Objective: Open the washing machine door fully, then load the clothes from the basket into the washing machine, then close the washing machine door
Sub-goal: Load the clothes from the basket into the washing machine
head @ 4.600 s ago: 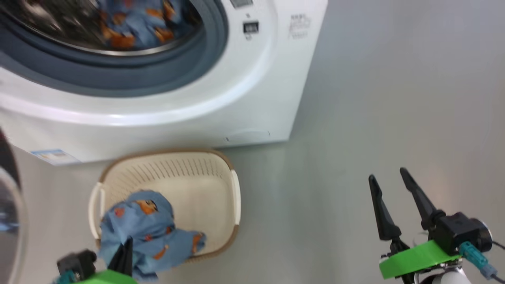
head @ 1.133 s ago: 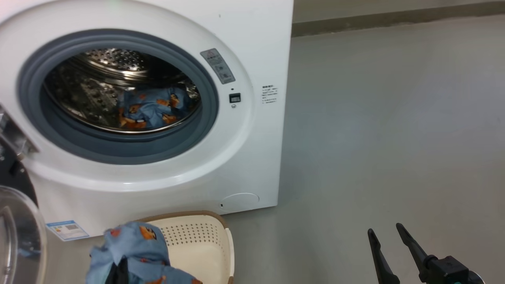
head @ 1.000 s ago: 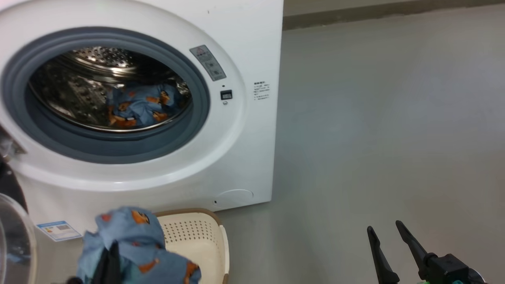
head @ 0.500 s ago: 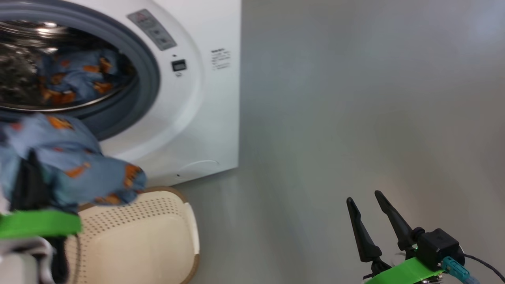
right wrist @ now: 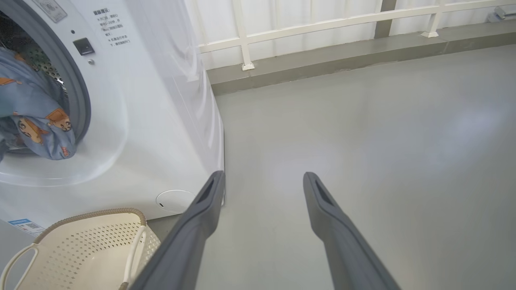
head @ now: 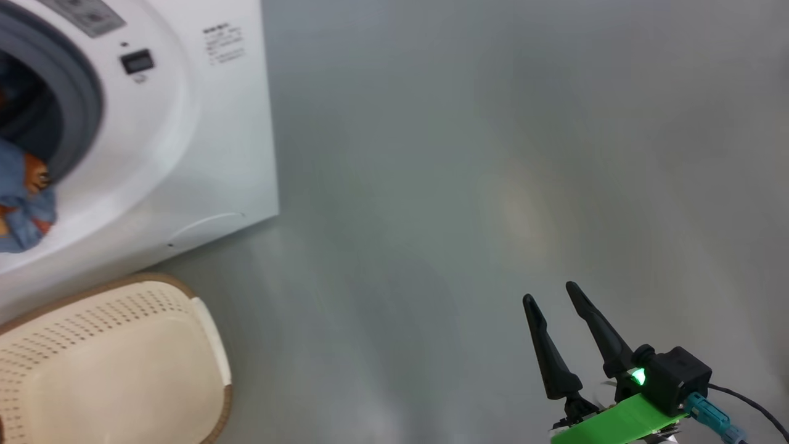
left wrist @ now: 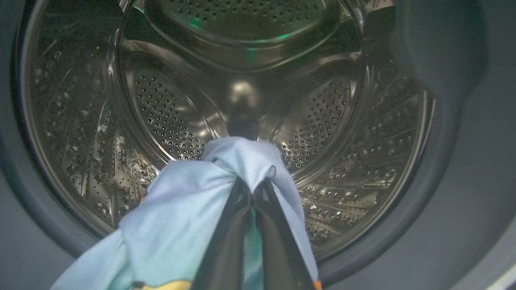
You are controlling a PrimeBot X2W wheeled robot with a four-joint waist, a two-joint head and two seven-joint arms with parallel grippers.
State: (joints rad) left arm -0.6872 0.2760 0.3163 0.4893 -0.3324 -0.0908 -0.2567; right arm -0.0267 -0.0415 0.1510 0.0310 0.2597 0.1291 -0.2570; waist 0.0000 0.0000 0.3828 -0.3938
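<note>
Left wrist view: left gripper, clamped on blue garment, now up from basket at drum. Release next; right gripper apart.

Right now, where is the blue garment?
The blue garment is pinched in the left gripper at the mouth of the washing machine, far left in the head view, above the basket.

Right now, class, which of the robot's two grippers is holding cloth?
The left gripper: its fingers are pinched shut on the blue garment before the drum. The right gripper stands open over the floor, holding nothing.
</note>
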